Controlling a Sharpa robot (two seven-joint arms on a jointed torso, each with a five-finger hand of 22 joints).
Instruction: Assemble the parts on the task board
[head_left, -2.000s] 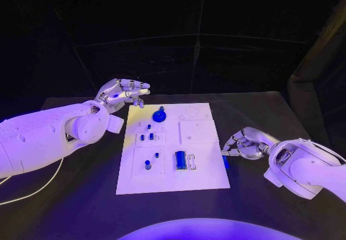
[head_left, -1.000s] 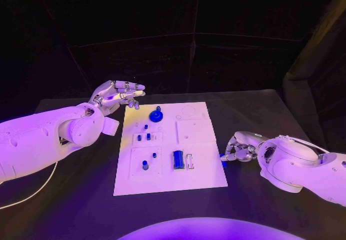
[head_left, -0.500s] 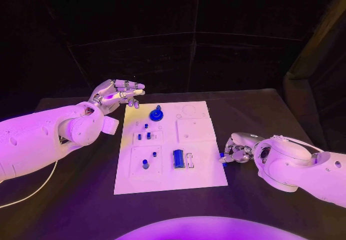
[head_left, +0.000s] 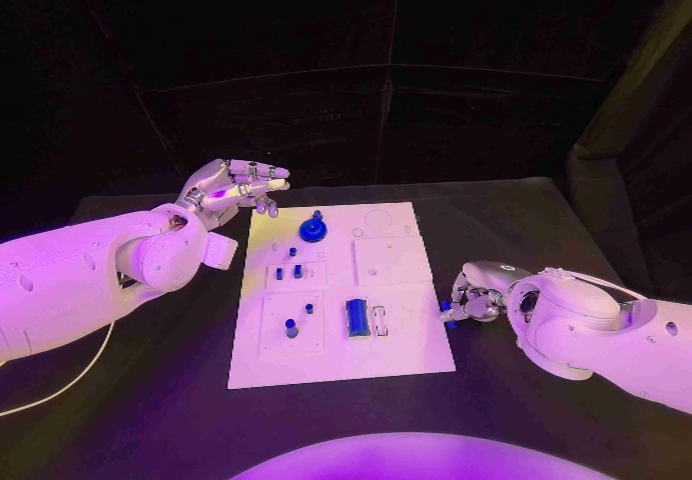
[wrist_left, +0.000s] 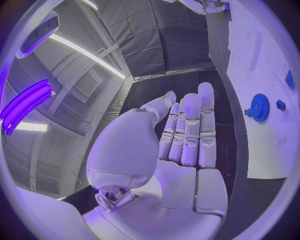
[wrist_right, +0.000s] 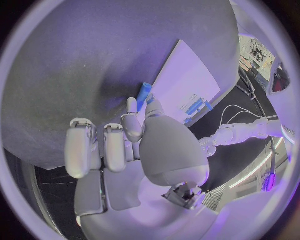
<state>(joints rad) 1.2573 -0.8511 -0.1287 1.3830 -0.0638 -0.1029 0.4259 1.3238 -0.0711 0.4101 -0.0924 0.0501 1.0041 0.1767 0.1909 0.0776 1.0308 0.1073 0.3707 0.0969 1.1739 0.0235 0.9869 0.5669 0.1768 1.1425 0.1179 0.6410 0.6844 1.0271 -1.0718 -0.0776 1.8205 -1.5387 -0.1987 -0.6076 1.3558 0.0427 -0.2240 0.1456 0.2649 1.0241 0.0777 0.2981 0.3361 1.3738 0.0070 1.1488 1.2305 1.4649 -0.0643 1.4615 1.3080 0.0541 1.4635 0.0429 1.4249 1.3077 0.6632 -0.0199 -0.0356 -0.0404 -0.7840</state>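
While my right hand (head_left: 473, 298) sits low on the black table (head_left: 534, 215) just off the right edge of the task board (head_left: 397, 355), its fingertips are at a small blue peg (wrist_right: 144, 93) lying on the table against that edge. In the right wrist view the thumb and one finger touch the peg's near end and the other fingers are curled in; whether it is truly pinched or only touched I cannot tell. Compared with two seconds ago, this hand has crept in toward the board edge and dropped over the peg, and in the last half second it barely moved. Judgement: pick-up of the stray part is under way, not yet confirmed.

On the board, near to far: a blue block (head_left: 355, 318) standing in the near middle slot with a pale piece (head_left: 379, 320) beside it; two small blue pegs (head_left: 290, 329) in the near-left recess; more short pegs (head_left: 289, 270) in the recess beyond; a blue gear (head_left: 312, 231) at the far end. None of these have shifted.

Farthest out, my left hand (head_left: 231, 187) hovers above the board's far-left corner, holding nothing, fingers loosely bent and apart. It has drifted only slightly and stays idle, so the assembly presently depends on the right hand.
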